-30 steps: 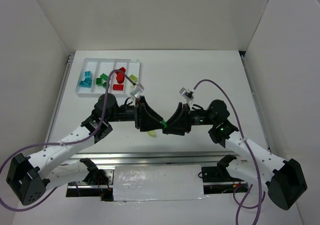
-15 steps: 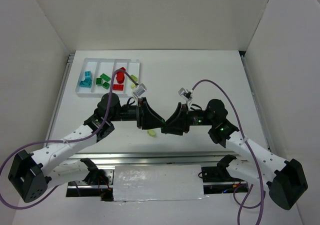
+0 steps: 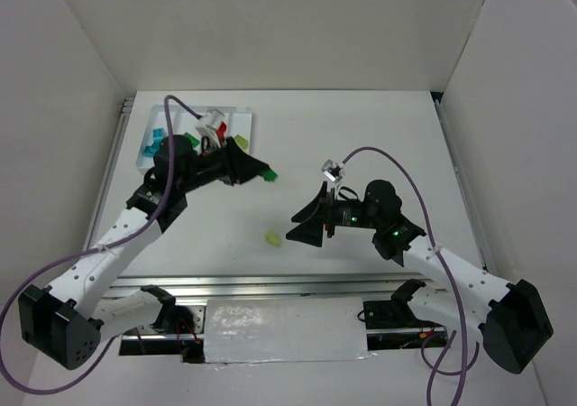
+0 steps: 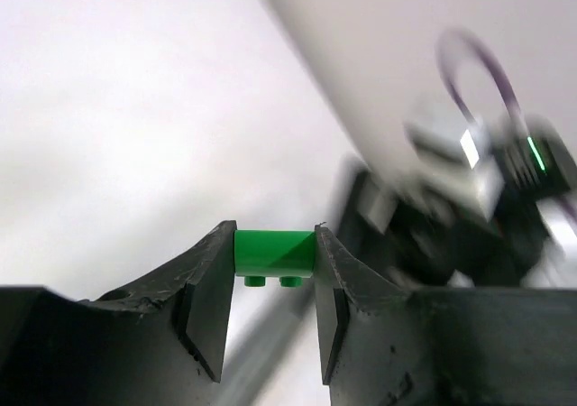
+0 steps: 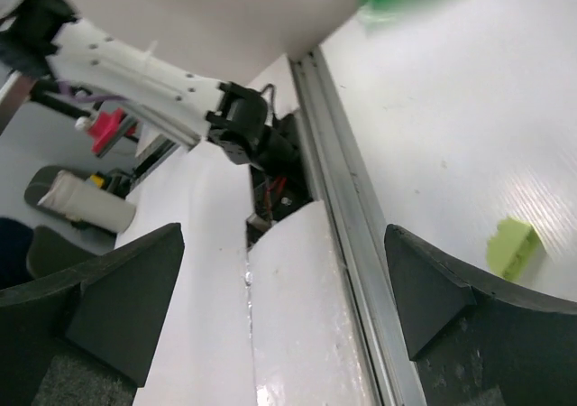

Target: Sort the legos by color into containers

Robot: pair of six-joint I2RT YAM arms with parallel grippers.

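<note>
1. Plainly, the left gripper (image 3: 262,173) pinches a green brick (image 4: 275,251) between its very fingertips. The gap is narrow, set only by the brick's width, and the brick's 2 studs face back toward the palm.
2. Held that far out, the brick juts clear of the fingers. I judge this suits dropping it into a slim compartment without the pads fouling a rim.
3. Just behind those fingers sits the white tray (image 3: 242,117), and the left arm crosses over it and hides much of it. Teal, green, red and yellow-green bricks show in its compartments, so the held brick probably belongs with the green ones (image 3: 191,139).
4. Well apart from the left fingers, the right gripper (image 5: 288,289) hangs above the table with its fingers spread wide and nothing between them.
5. Just ahead of the right fingers a yellow-green brick (image 3: 271,238) lies loose on the table, off toward 1 finger rather than centred. The wide stance looks like readiness to come down around it, though the fingers would first need to line up over it.
</note>
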